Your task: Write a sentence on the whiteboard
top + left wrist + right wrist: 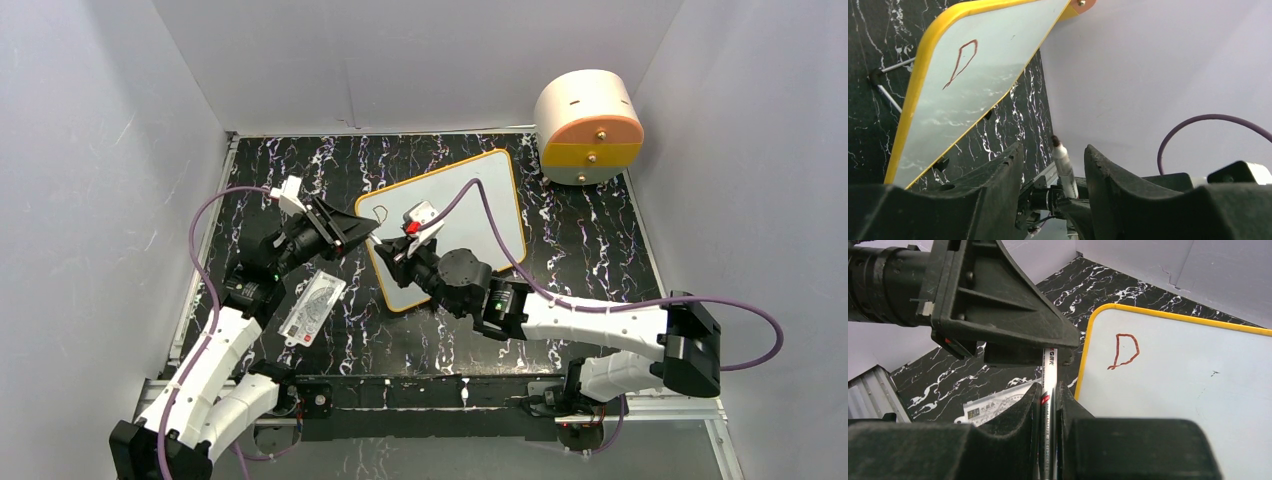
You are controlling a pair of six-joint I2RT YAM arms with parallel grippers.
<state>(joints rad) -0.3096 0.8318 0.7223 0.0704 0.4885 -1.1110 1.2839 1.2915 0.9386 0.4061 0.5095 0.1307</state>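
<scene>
- The right gripper (1049, 392) is shut tight on a marker (1049, 371), whose long axis runs forward.
- The marker's tip is flanked, untouched, by the spread fingers of the left gripper (1053, 155), which crowds the way.
- The whiteboard (1198, 410) lies just beside the tip, on the right in the wrist view.
- Only a "D" (1124, 351) is written.

Top view looks down from above the black marbled counter's (600, 240) near edge. Both close wrist views share the yellow-framed whiteboard (978, 95).
</scene>
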